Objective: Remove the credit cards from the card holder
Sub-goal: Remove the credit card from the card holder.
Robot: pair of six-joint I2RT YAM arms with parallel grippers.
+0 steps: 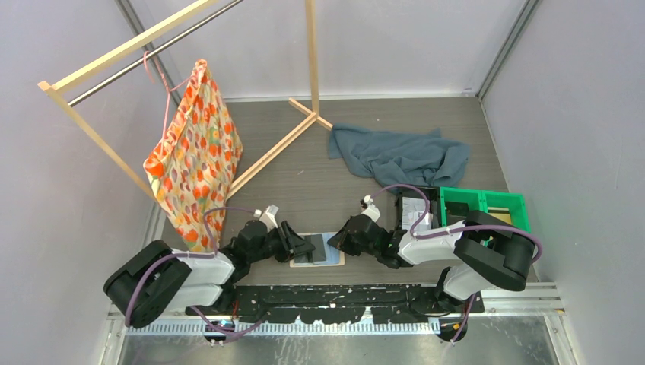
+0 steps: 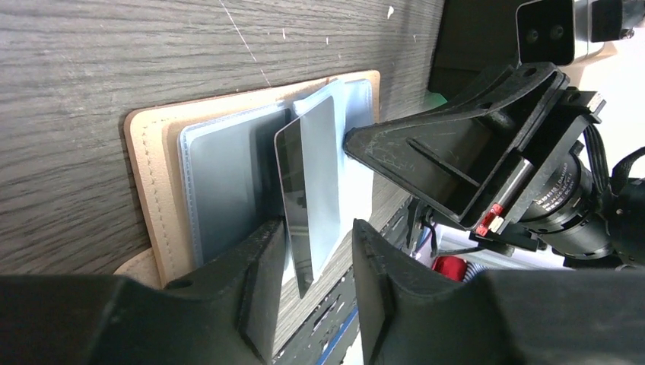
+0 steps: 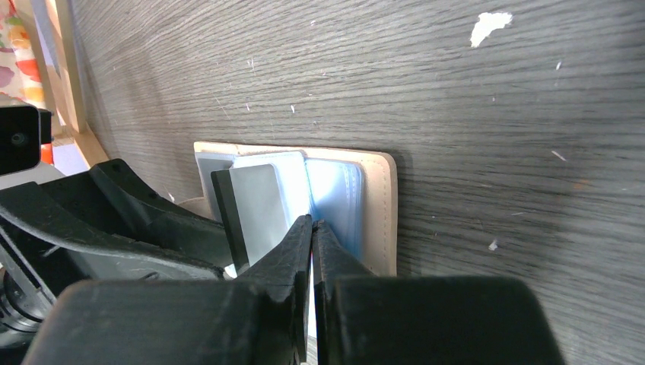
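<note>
Dark wood-grain counter (image 1: pixel 319 190) runs under both your arms, and the card holder (image 2: pixel 148 190) lies open flat on it at the near edge, tan cover down and pale blue-grey pockets up. Your left gripper (image 2: pixel 318 236) sits at the holder's left side with its jaws parted. One dark grey credit card (image 2: pixel 304 190) stands tilted up out of a pocket between them, close to one finger with open space on its other side, so it is not clamped. Your right gripper (image 3: pixel 312 226) points in from the holder's right side, fingers drawn together to a thin slit and tips resting on the pockets near the fold. You cannot tell whether a pocket leaf is caught between them. Beyond the holder to the right are a black tray (image 1: pixel 399 209) and a green bin (image 1: pixel 481 194), with a blue-grey cloth (image 1: pixel 395 156) farther back. Well behind the holder's left, a floral garment (image 1: pixel 194 160) hangs from a wooden rack (image 1: pixel 114 51).
</note>
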